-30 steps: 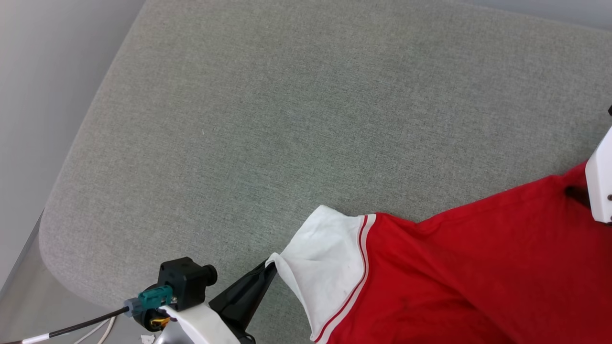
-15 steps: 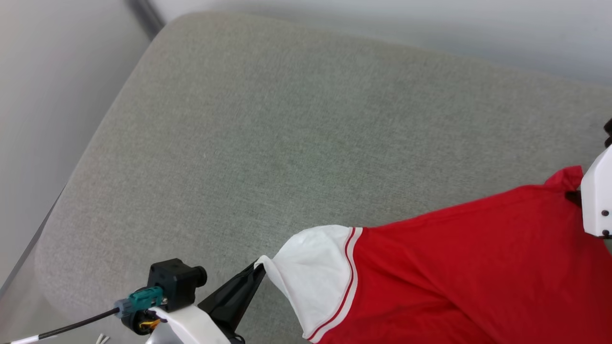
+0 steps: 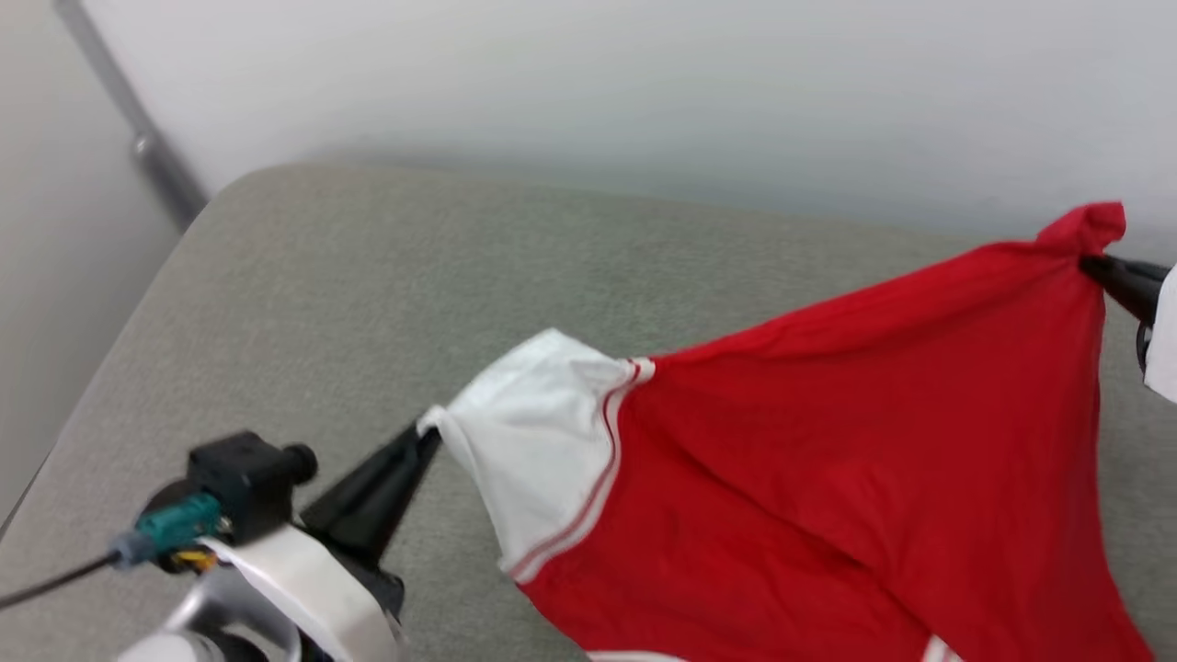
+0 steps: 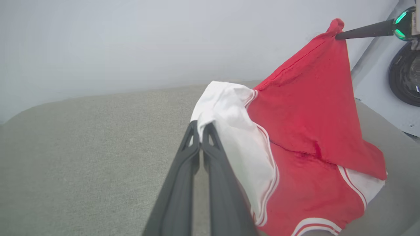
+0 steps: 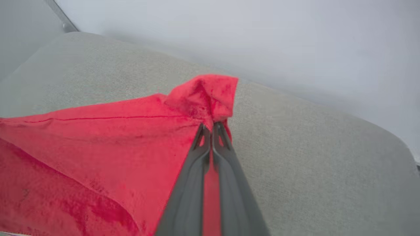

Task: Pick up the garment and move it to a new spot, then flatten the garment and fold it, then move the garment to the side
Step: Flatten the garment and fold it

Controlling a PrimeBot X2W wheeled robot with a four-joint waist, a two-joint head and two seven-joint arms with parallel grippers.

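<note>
**Colleague:** What did the head camera show you at that moment?

**Operator:** I saw the garment [image 3: 828,441], a red T-shirt with white short sleeves and red-and-white striped trim. It was held up and stretched between both arms above a grey cushion [image 3: 322,303]. A pale wall [image 3: 588,83] stood behind it.

**Colleague:** What was the left arm doing?

**Operator:** My left gripper [image 3: 430,439] sat at the lower left of the head view. Its two dark fingers were pressed together on the edge of one white sleeve [image 3: 542,441]. In the left wrist view the tips met, with the sleeve hem pinched between them.

**Colleague:** And the right arm?

**Operator:** My right gripper [image 3: 1094,267] was at the right edge of the head view, clamped tight on a bunched red corner of the cloth. In the right wrist view a small red tuft stood up just above the joined fingertips.

**Colleague:** How did the shirt hang?

**Operator:** Its upper edge ran taut from the white sleeve to the red corner, and the right end was the higher one. The rest hung down in loose folds. In the left wrist view the lower part appeared to rest on the cushion, and a second white sleeve [image 4: 367,186] with striped trim showed near the bottom.
</note>
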